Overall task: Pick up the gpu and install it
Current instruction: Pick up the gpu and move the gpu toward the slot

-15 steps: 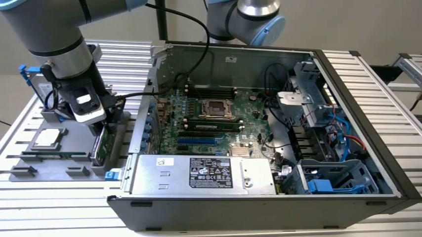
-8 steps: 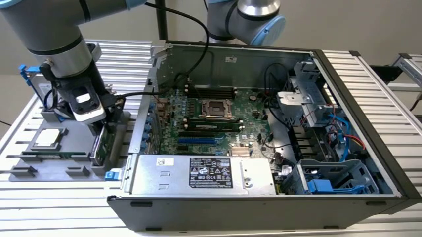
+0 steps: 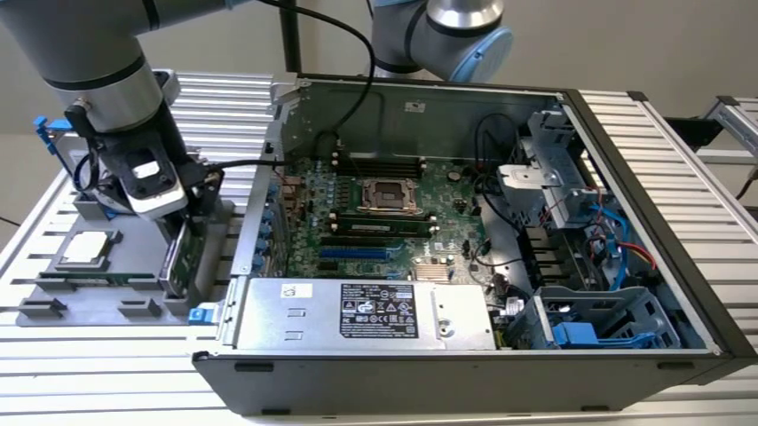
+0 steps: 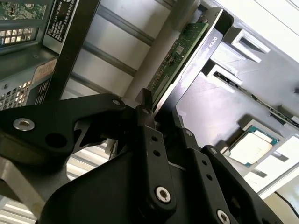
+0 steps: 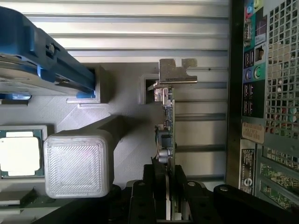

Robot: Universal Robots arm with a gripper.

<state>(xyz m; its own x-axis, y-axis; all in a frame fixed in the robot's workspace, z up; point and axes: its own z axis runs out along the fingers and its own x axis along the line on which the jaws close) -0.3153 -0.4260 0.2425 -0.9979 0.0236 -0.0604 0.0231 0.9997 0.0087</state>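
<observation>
On the exterior view's left, a grey moulded parts tray [image 3: 71, 302] rests on a ribbed aluminium table [image 3: 237, 98]. A square silver processor chip [image 3: 89, 248] lies flat in one of the tray's recesses. In the first wrist view, a silver hard drive in a blue frame [image 5: 42, 56] sits in another recess, well apart from the card.

Just to the right of the chip, the grey robot arm [image 3: 106, 80] reaches down over the tray. Its black gripper [image 3: 177, 222] points downward at the tray's right edge. The gpu [image 3: 176, 266], a flat green circuit card with a silver metal end bracket, stands on edge in the tray directly beneath the gripper. In the first wrist view the fingers [image 5: 149, 186] pinch the card from both faces, with the gpu [image 5: 168, 121] clamped between them and its bracket [image 5: 177, 77] at the tray's slot pocket. The second wrist view shows the gripper [image 4: 147, 109] closed on the edge of the gpu [image 4: 180, 51]. Whether the card has left the slot cannot be determined.

Further right, the open dark metal computer case [image 3: 474, 382] lies on its side beside the tray. It contains a silver power supply box [image 3: 355, 311] and a green motherboard [image 3: 379, 222].
</observation>
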